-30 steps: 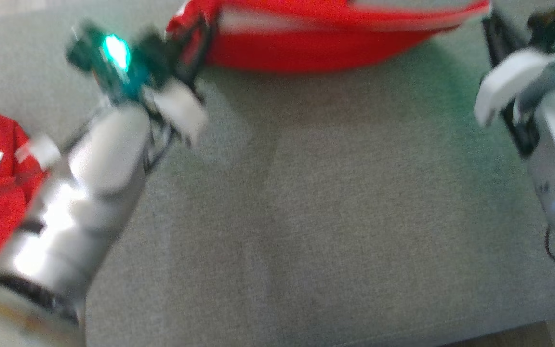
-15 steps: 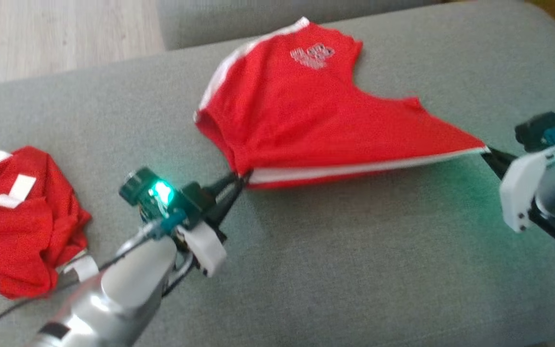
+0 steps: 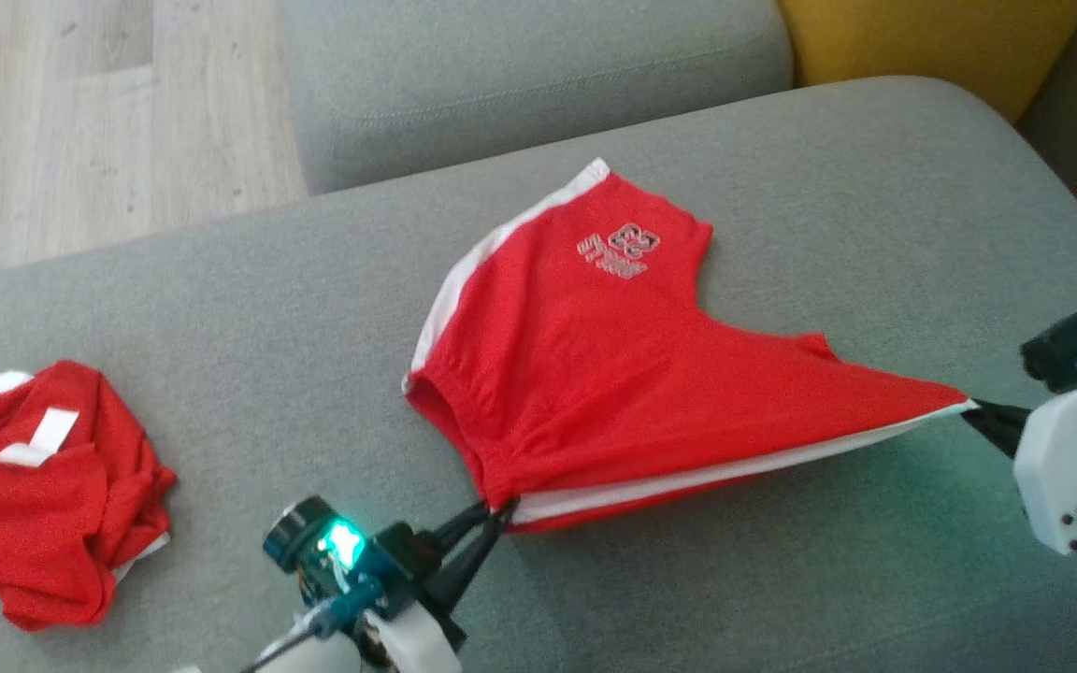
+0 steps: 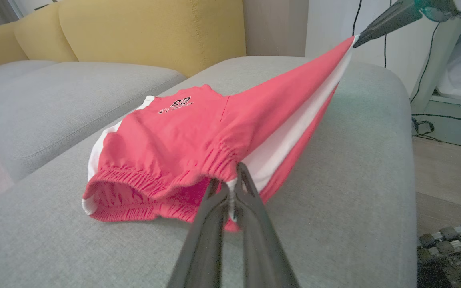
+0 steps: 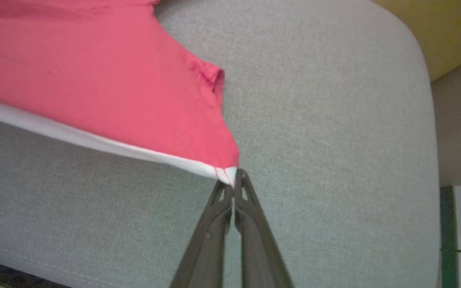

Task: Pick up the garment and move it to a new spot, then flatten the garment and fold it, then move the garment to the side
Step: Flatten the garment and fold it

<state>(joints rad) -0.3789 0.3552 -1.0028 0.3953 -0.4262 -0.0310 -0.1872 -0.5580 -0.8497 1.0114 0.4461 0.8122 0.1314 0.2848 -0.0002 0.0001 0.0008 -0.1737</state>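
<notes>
The garment (image 3: 613, 374), red shorts with white side stripes and a small printed logo, is stretched over the grey sofa seat. My left gripper (image 3: 498, 512) is shut on its elastic waistband corner at the lower middle of the head view. My right gripper (image 3: 971, 411) is shut on the white-striped hem corner at the right. The stripe edge between the two grips is pulled taut and lifted off the seat. In the left wrist view the fingers (image 4: 218, 208) pinch the gathered waistband of the garment (image 4: 166, 140). In the right wrist view my right gripper (image 5: 233, 185) pinches the hem tip of the garment (image 5: 94, 80).
A second red garment (image 3: 43, 495) lies crumpled at the left of the grey seat cushion (image 3: 782, 579). A grey backrest cushion (image 3: 520, 84) and a yellow cushion (image 3: 922, 37) stand behind. Wooden floor (image 3: 80, 121) shows at the upper left.
The head camera has tilted, so the whole scene sits lower in view. Both grippers have stayed shut on the garment, and its stripe edge stays stretched between them.
</notes>
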